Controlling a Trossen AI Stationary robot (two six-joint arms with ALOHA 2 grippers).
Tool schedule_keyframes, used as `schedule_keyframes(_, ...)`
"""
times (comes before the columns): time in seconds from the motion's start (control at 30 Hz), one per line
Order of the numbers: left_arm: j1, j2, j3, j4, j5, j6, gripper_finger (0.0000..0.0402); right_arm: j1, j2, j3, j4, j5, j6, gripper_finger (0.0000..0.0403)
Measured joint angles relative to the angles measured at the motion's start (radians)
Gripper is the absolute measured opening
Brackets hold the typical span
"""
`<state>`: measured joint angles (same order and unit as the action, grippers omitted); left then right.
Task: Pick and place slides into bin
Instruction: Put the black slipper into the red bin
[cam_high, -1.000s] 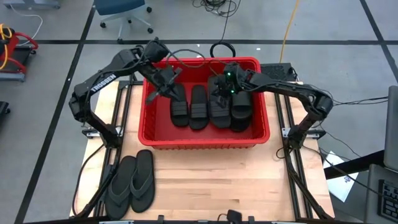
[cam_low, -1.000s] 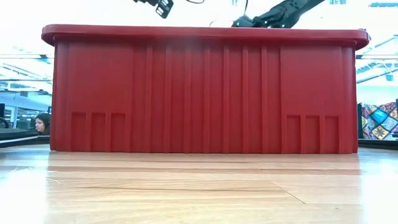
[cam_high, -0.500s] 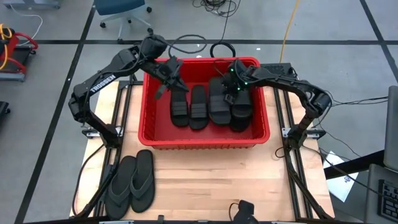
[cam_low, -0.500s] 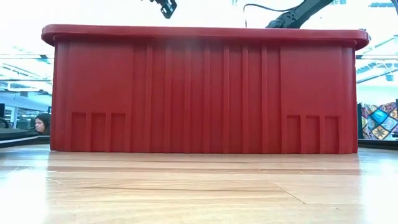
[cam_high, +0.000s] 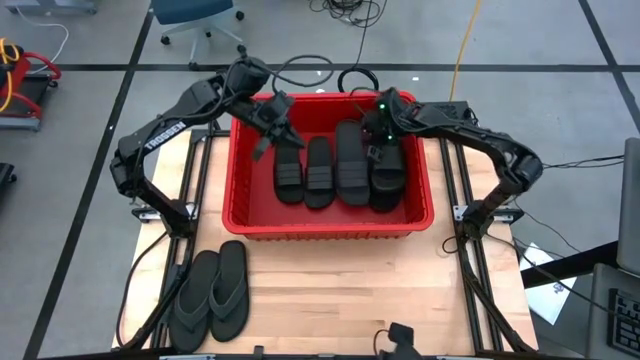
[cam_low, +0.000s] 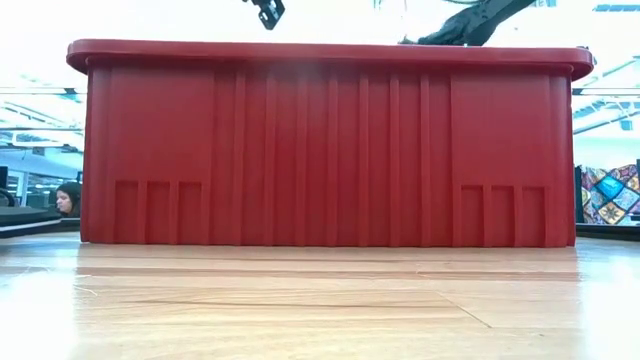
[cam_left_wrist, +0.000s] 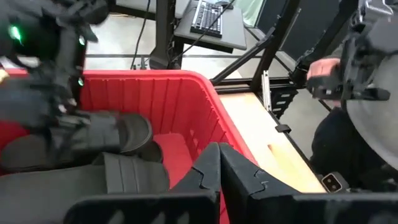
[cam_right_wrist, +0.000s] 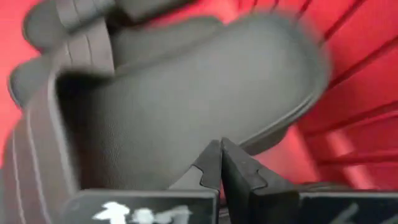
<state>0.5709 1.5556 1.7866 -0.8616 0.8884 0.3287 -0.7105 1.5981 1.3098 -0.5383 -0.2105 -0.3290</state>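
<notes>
So both arms hang over the back of the red bin (cam_high: 238, 216), where the band-strapped slides (cam_high: 338, 170) lie side by side on its floor. The left gripper (cam_high: 268, 131) has its fingers pressed together on nothing, and so does the right gripper (cam_high: 373, 140), low over the right-hand slides. Two flip-flops (cam_high: 212, 292) wait on the table (cam_high: 400, 290) in front of the bin, near its left corner. I'd say the left arm should lift clear of the rim first, then open wide before dropping onto a flip-flop strap.
</notes>
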Motion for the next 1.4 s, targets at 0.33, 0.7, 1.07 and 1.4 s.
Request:
schedule_keyframes(0.33,-0.040,-0.003,0.000,0.000,0.000,-0.203,0.0020,0.012,-0.251,0.000,0.018,-0.093,0.001,0.0000)
schedule_keyframes(0.7,-0.323,-0.248,0.003,-0.040,-0.370,-0.086,0.0001,0.104,-0.414,0.001,0.056,-0.503,0.053,0.0000)
schedule_keyframes(1.07,-0.706,-0.424,-0.236,-0.116,-0.683,-0.441,0.0000,0.437,-0.315,0.001,0.320,-0.474,0.099,0.0040)
schedule_keyframes(1.4,-1.167,-0.618,-0.745,-0.024,-0.647,-0.978,0.0003,0.578,-0.211,0.001,0.512,-0.218,0.463,0.0110)
